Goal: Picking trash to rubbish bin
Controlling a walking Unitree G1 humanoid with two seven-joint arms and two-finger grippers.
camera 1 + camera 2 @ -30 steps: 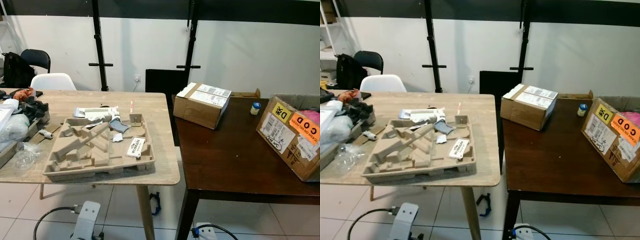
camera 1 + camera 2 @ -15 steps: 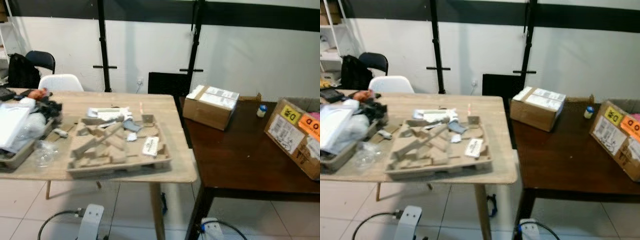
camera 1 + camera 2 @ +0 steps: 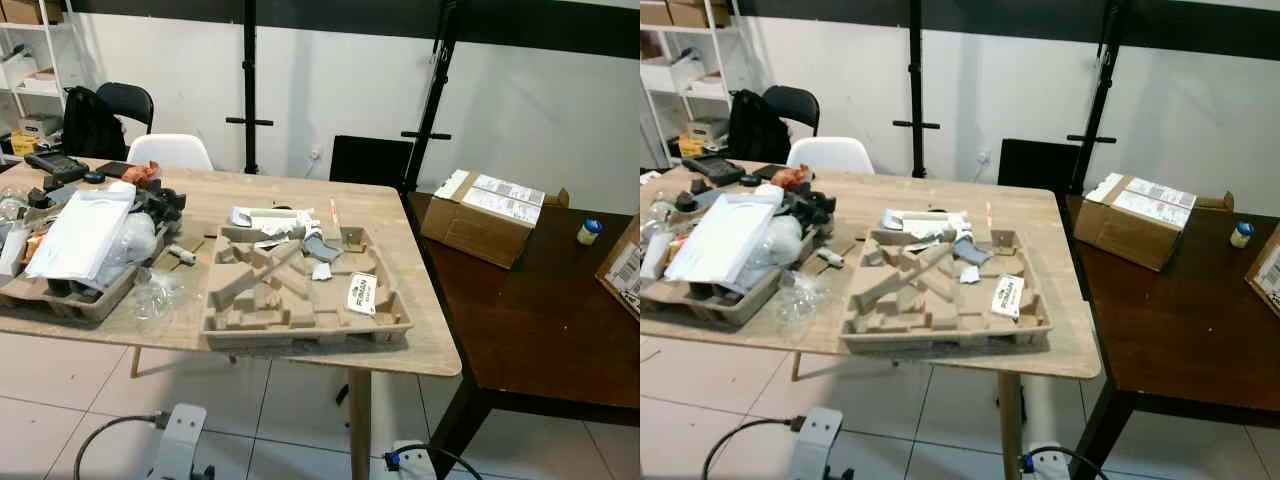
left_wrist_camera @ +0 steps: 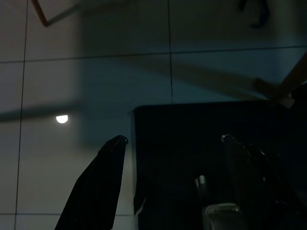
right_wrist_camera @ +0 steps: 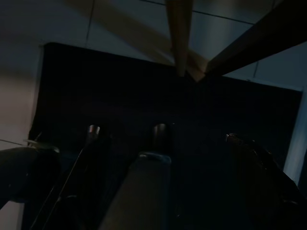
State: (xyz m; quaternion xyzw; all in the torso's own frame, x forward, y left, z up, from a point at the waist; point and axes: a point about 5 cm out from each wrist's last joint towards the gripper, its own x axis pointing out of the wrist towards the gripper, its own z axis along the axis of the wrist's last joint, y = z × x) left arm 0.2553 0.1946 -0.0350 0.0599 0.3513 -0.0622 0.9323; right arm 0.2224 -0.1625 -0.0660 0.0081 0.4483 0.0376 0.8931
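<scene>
- Nothing is picked yet: clutter fills the grey pulp tray (image 3: pixel 70 295) at the wooden table's (image 3: pixel 420 340) left end.
- The moulded cardboard insert (image 3: pixel 300 290), likely trash, lies mid-table.
- Left gripper (image 4: pixel 172 158) hangs low, fingers apart, holding nothing.
- Right gripper (image 5: pixel 144 167) likewise.
- No rubbish bin in sight.

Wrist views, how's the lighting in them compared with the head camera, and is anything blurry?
Left wrist view: very dark and bluish, two black fingers standing apart over dim floor tiles, one small bright glare spot. Right wrist view: darker still, a table leg barely lit. Left eye view: evenly bright and sharp; the label in the cardboard tray shows crisp edges.
</scene>
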